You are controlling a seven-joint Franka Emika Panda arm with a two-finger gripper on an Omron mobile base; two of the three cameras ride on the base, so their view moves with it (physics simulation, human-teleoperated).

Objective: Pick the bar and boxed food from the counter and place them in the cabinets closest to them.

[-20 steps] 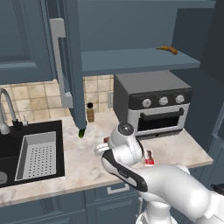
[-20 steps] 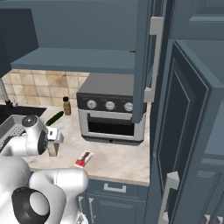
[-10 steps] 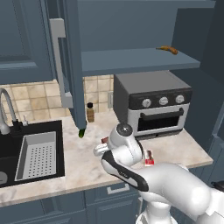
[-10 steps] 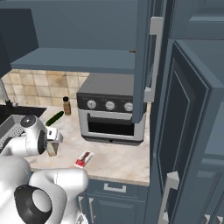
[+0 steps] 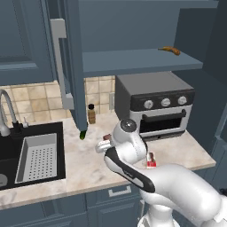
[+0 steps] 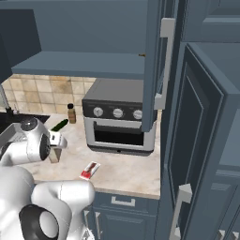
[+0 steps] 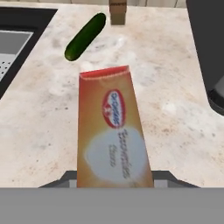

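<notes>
Kitchen cabinets (image 5: 26, 40) in dark blue-grey frame the scene, the upper one standing open with its door swung out over the beige marbled tabletop (image 5: 88, 164), so its shelf is ready to take what gets lifted.

At the far left sits the sink (image 5: 31, 155) with its faucet (image 5: 5, 111). Next along, a cucumber (image 7: 85, 36) lies loose on the stone near the sink edge, and a small brown bottle (image 5: 91, 114) stands against the tiled wall behind it; neither is part of the job, and both lie clear of the arm.

Toward the middle, the boxed food (image 7: 113, 131) stands in front of the hand camera, its tan front with the red oval label facing the lens. The pincer (image 6: 55, 140) appears pressed against the carton's sides, pinching it high up; whether the base is touching the tabletop or just above it cannot be told. The arm curls forward and low from the base, wrist bent so the hand points across the worktop rather than straight down, which suits a side grasp on an upright carton.

Further right, the bar (image 6: 90, 169) lies flat near the front edge, untouched, before the toaster oven (image 6: 119, 119). A small orange item (image 5: 170, 50) rests on the shelf above.
</notes>
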